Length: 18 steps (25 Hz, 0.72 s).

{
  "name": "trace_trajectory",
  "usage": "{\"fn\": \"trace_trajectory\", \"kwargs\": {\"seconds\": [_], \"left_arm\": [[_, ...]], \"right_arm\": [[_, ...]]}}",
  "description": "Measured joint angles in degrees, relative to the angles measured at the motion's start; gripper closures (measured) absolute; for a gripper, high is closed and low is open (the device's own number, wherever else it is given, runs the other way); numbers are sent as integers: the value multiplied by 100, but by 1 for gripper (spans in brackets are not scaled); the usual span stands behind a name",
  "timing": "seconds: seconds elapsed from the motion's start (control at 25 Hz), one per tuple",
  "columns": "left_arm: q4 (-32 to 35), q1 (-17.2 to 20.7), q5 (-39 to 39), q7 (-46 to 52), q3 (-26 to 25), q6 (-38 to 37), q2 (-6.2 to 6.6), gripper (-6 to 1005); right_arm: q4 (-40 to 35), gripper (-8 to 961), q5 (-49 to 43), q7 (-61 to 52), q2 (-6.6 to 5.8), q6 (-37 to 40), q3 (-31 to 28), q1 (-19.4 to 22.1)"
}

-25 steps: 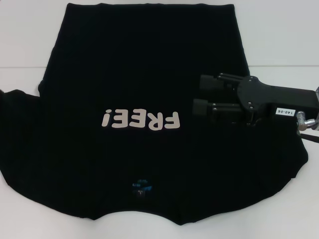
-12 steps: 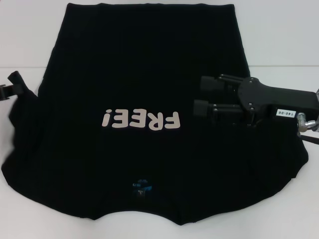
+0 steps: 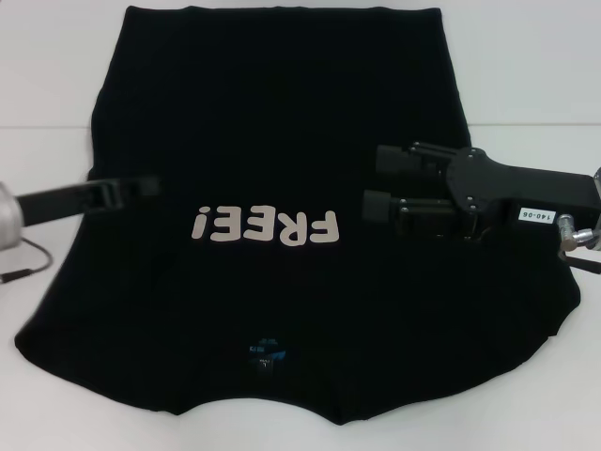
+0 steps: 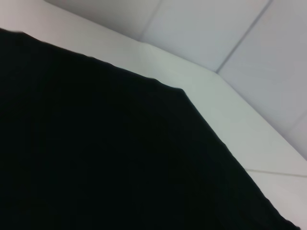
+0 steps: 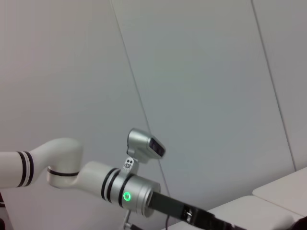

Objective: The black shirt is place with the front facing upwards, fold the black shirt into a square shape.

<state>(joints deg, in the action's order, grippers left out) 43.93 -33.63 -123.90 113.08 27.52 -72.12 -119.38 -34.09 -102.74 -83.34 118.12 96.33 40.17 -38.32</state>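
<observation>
Left gripper swings in over the shirt

Reaching from the frame's left edge, the left gripper [image 3: 141,185] now lies over the one black shirt [image 3: 272,113], which fills the frame's centre; its opening I cannot tell. One right gripper [image 3: 377,179] stays centre-right, fingers parted, holding nothing

bright even light, faint shadows, left pincer [image 3: 141,185] motion-blurred

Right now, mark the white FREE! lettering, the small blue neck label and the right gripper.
white FREE! lettering [image 3: 264,226]: head view, middle letters.
small blue neck label [image 3: 265,350]: head view, label centre.
right gripper [image 3: 378,178]: head view, between fingertips.
</observation>
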Motion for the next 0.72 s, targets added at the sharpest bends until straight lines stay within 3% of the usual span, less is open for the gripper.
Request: {"fn": "trace_trajectory", "kwargs": {"seconds": [0.16,0.32,0.44,0.56,0.72], "left_arm": [[-128,-89,-26,-133,183,42,-114,885],[5,-46,39,-148,302,-169,-134,714],[106,1,169,-265,260,-541,-76,588],[62,85,575,-722,255,-1244,17,464],[-79,181,918,-1824,260,-2171,35,336]], "right_arm": [[-1,120,0,1,0,2,-4,0],[-1,125,-1,-10,-21,27,-44,2],[-11,128,-1,-173,-73,72,-191,26],[-55,131,-1,-728,-177,65,-395,108],[-76,136,-18,-1979,-512,-47,-725,324]]}}
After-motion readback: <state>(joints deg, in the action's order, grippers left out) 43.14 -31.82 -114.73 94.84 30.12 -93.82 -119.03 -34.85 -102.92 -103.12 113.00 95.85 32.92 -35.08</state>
